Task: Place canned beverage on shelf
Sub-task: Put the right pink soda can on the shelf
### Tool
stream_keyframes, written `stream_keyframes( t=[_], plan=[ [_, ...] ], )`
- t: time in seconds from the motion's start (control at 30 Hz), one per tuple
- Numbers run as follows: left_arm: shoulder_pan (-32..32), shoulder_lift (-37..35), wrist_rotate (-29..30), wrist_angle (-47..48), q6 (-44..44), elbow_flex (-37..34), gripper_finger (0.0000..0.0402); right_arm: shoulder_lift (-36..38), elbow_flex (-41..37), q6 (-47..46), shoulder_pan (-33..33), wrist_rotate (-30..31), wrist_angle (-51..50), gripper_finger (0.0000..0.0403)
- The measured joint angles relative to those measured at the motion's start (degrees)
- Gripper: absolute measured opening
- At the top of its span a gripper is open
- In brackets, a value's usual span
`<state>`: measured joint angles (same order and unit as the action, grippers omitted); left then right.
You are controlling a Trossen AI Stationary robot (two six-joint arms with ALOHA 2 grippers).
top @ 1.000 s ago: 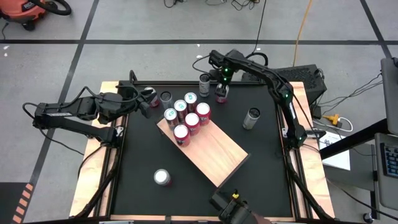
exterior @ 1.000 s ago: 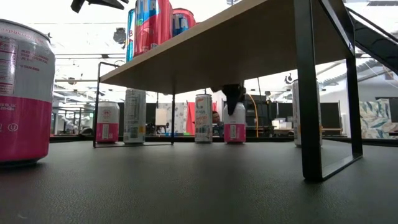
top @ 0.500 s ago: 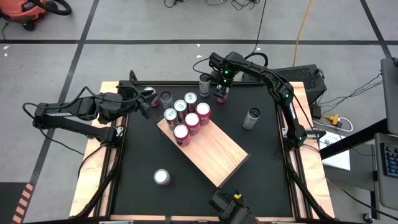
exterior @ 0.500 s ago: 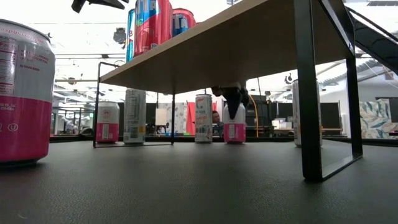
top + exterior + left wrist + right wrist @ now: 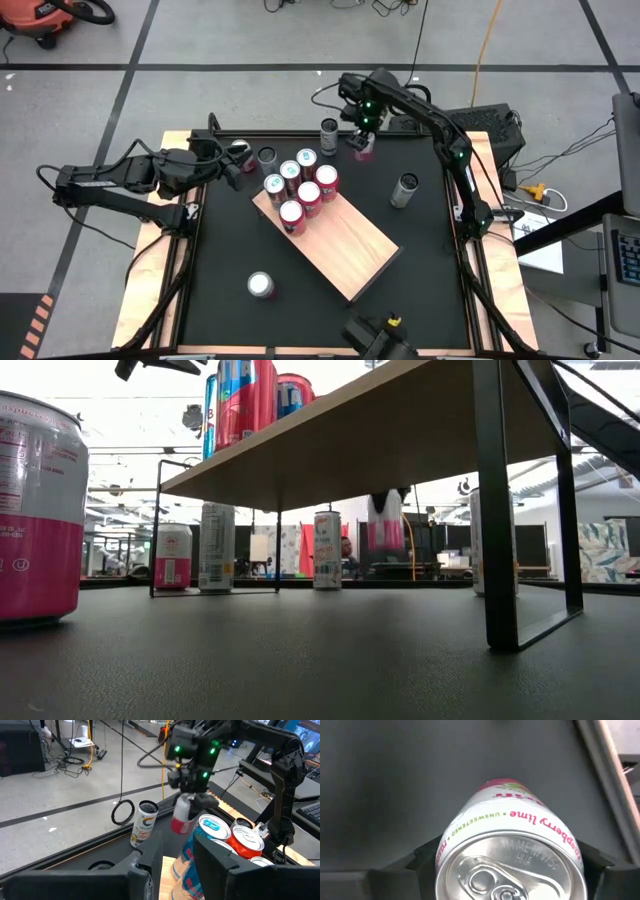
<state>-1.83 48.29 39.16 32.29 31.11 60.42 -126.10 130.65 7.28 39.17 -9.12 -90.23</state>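
Cans (image 5: 300,185) crowding shelf (image 5: 345,250) end

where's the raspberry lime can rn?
Raspberry lime can is in the right gripper, lifted off the table's far edge, beside the white can.

We see a black tabletop (image 5: 210,260) carrying a pale wooden shelf (image 5: 345,250) set diagonally, five cans (image 5: 300,190) clustered at its far end; five more cans (image 5: 261,286) stand directly on the tabletop.
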Motion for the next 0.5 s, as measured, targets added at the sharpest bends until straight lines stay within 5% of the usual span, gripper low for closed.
stream_keyframes(
  t=[0.17,0.5],
  plan=[
    [0.00,0.00,0.01,0.05,-0.37,0.00,0.0105,6.40,1.24,-6.12,-0.72,-6.27,1.65,0.0279],
    [-0.01,0.08,0.35,-0.71,-0.41,0.00,0.0105,19.61,1.21,-7.49,-4.51,-6.23,0.13,0.0279]
  ],
)
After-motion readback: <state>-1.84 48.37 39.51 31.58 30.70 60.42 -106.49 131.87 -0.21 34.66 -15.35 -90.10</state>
